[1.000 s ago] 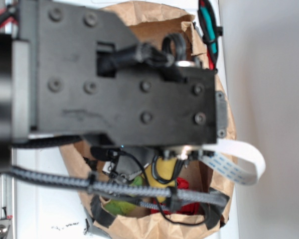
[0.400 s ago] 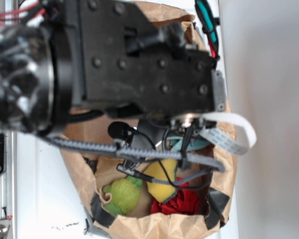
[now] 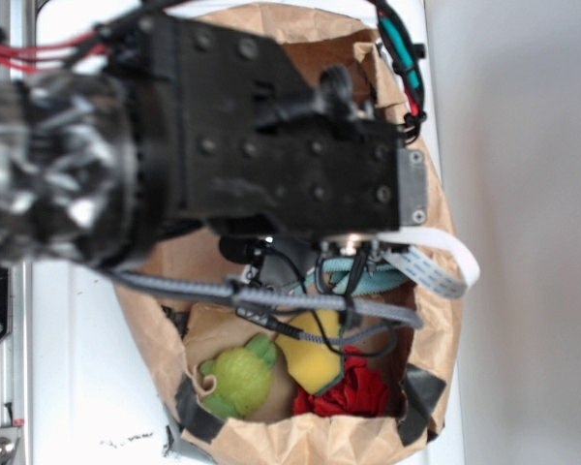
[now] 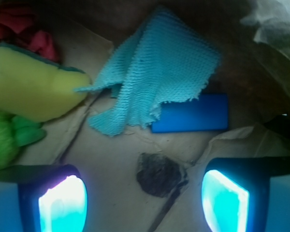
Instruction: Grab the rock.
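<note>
The rock [image 4: 158,173] is a small, dark, lumpy stone lying on the brown paper floor of the bag, seen in the wrist view. My gripper [image 4: 144,203] hangs open above it, its two glowing pads [image 4: 63,205] far apart, with the rock between them and slightly right of centre. Nothing is held. In the exterior view the arm's black body [image 3: 271,155] covers the bag's middle, so the rock is hidden there.
A blue block [image 4: 191,113] lies just beyond the rock, partly under a teal knitted cloth [image 4: 152,72]. A yellow sponge [image 4: 34,84], a green plush toy [image 3: 237,378] and a red cloth [image 3: 353,392] sit at one end. The paper bag's walls [image 3: 436,320] ring everything.
The arm has swung and moved down in the exterior view, uncovering the green toy, the yellow sponge and the red cloth at the bag's near end.
</note>
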`<state>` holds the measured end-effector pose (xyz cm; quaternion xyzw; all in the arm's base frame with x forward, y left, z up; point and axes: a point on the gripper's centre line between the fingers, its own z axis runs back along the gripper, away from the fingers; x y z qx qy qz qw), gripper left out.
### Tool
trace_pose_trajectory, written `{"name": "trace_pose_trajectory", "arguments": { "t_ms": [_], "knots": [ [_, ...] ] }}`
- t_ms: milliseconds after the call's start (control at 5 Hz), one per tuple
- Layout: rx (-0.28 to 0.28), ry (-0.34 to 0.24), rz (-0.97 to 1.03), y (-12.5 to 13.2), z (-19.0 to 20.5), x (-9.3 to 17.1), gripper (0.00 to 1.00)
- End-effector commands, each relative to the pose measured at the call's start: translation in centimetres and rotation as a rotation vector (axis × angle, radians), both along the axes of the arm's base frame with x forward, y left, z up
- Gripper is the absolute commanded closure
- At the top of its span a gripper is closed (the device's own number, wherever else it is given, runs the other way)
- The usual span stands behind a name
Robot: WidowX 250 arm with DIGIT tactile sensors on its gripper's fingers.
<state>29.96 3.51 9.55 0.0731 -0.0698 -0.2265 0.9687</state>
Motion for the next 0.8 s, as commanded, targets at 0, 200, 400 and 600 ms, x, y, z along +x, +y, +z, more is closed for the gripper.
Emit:
{"name": "trace_pose_trajectory", "arguments": {
  "t_ms": [0,200,400,600],
  "knots": [
    [0.035,-0.022,-0.006,0.2,0.2,0.7,0.0],
    [0.049,-0.03,-0.016,0.2,-0.8,0.7,0.0],
    [0.025,-0.028,-0.03,0.4,-1.5,1.0,0.0],
    [0.003,-0.023,-0.041,0.5,-1.8,1.0,0.0]
  ]
}}
